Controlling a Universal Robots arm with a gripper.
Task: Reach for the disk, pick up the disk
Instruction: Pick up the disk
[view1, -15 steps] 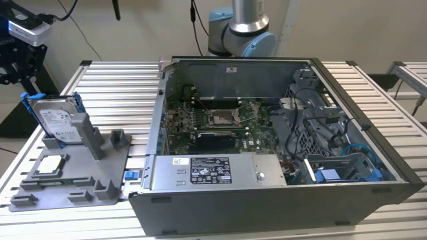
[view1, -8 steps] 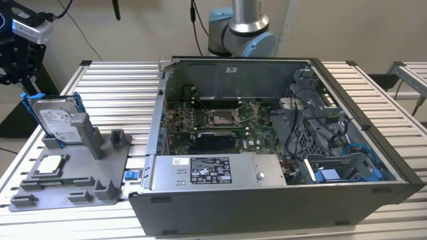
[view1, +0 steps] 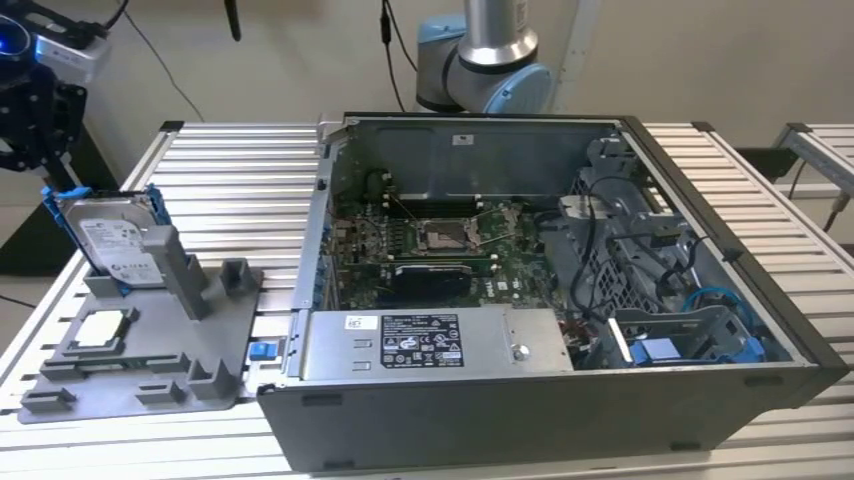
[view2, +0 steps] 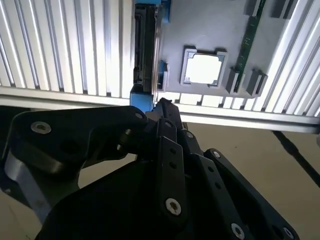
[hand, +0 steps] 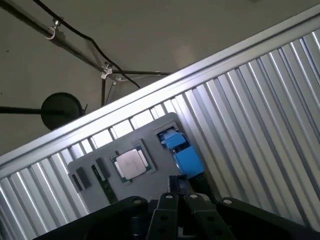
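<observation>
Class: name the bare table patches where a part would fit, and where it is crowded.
Bare table slats: behind the grey fixture, beside the computer case; also past the case on the exterior view's right. Crowded: the fixture, where the disk stands near the gripper, and the case's inside.

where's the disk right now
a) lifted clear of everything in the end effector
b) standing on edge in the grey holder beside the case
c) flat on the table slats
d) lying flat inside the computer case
b: in the exterior view the disk stands on edge in the grey holder, to the exterior view's left of the open computer case, with the end effector just above it.
</observation>
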